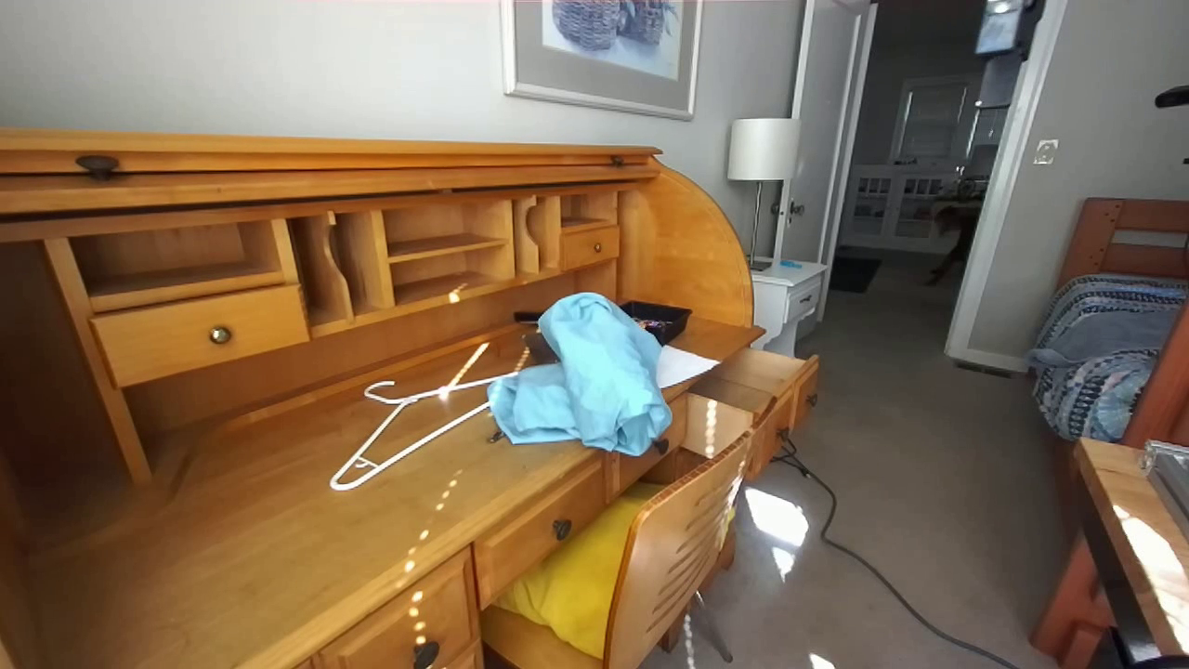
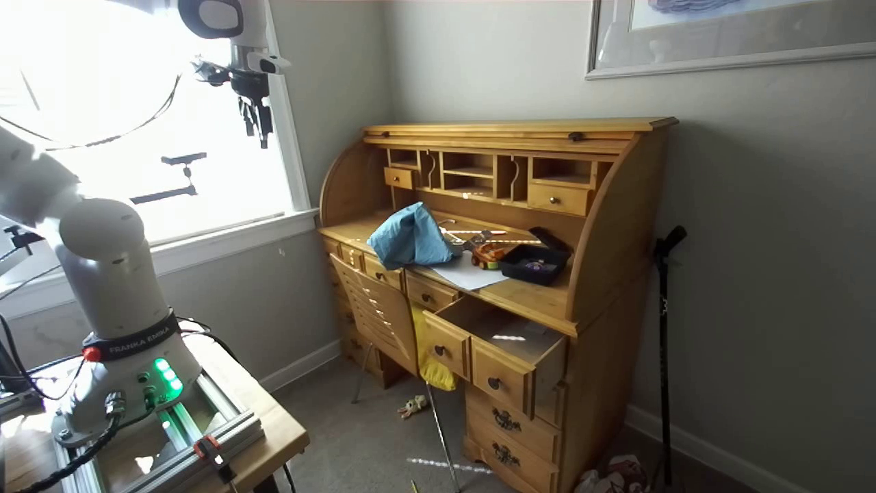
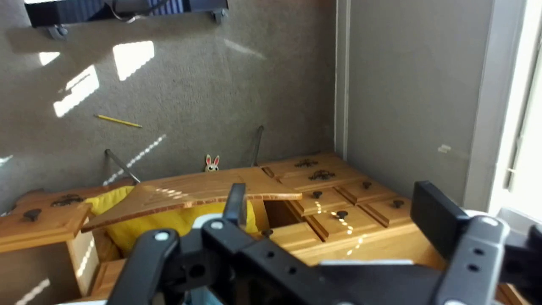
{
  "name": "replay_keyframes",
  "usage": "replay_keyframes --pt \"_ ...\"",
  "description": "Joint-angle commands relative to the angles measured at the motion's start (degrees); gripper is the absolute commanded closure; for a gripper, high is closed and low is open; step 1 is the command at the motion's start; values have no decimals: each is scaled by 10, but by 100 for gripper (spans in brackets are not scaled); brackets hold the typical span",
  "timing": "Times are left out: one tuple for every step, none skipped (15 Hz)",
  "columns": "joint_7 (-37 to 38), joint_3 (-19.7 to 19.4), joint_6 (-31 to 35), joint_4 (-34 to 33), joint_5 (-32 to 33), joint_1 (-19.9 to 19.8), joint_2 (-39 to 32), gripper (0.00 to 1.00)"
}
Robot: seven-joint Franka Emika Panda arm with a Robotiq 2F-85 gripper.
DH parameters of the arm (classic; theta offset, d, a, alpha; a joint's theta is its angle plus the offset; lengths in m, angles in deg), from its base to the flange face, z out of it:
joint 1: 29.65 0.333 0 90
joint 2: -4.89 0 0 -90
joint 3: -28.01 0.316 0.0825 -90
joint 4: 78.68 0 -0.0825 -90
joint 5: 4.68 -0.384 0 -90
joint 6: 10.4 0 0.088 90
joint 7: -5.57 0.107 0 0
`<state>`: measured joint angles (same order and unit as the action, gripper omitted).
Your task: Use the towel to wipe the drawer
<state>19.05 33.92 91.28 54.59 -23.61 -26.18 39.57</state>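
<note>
- Currently, the end effector hangs released, touching nothing.
- The towel lies rumpled at the front edge of the bench, unheld.
- The drawer stands pulled out below a front corner; grasping and wiping both seem left.

The desk is smooth honey-brown wood with a satin sheen; the drawer under its front edge has the same finished front and paler, duller wooden sides. At that edge lies the towel, soft matt cloth, rumpled. The hanger, back from the edge, looks like smooth white plastic, the tray near the desk's side edge like black plastic, and the sheet at the front edge is matt white paper. The chair back is smooth wood, the cushion wrinkled yellow fabric, the carpet rough and matt. The gripper is black, mostly matt, with shiny metal pins; the arm is glossy white.
</note>
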Motion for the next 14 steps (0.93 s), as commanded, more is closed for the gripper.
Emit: replay_keyframes --pt "-2 14 79 -25 14 -8 -70 0" --pt "4 15 105 -32 22 -11 -88 0" --pt "11 15 126 -40 30 -14 -105 0" --pt "19 12 137 -52 34 -16 -124 0" --pt "24 10 141 -62 37 -16 -138 0" --pt "23 7 135 -73 37 -16 -149 0" --pt "7 2 138 -37 23 -8 -117 0" --pt "7 1 138 -48 24 -9 -130 0" --pt "7 0 138 -56 24 -9 -139 0" --pt "7 0 138 -61 24 -10 -144 0" --pt "7 0 138 -63 24 -10 -146 0" --pt "7 0 138 -63 24 -10 -146 0" --pt "7 0 138 -63 24 -10 -146 0" --pt "28 9 174 -55 43 -18 -149 0"
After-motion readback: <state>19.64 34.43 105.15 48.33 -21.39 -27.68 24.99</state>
